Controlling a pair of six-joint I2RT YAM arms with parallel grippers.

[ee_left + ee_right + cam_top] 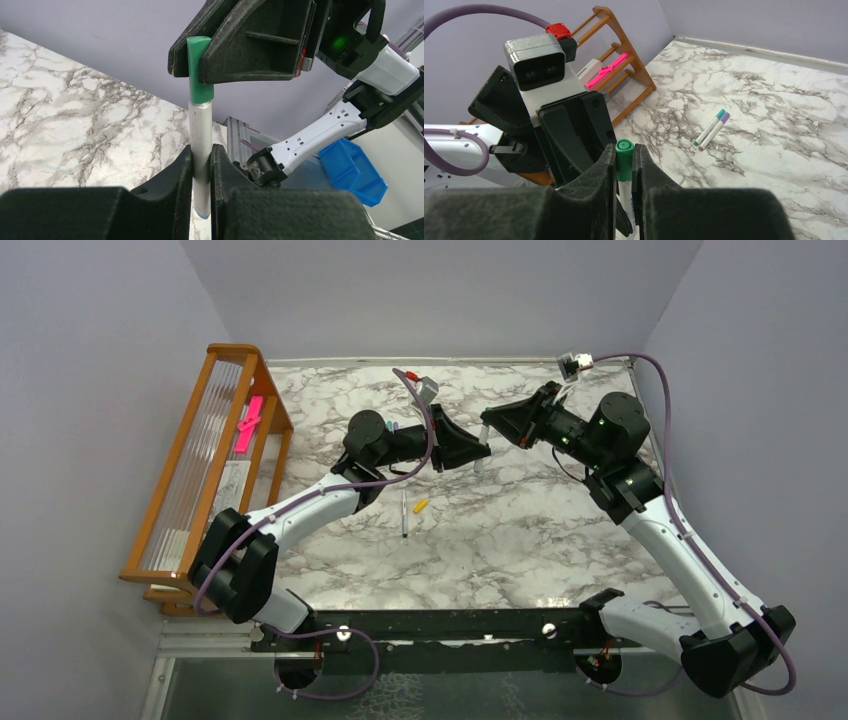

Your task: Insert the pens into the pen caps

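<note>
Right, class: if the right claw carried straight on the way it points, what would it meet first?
The left claw, most likely. It faces the right claw head-on, shut on the pen whose top meets the green cap the right claw grips. Only the pen and cap show between them; depth is unclear.

A rack lines the table's left edge; a pen and cap lie mid-table, before the left gripper and right gripper.

Table, white-grey marble top, is carrying an uncapped pen near centre, w/ an orange cap lying just beside it, apart. A teal-capped pen & purple-capped pen are lying side by side, approx. parallel.
</note>
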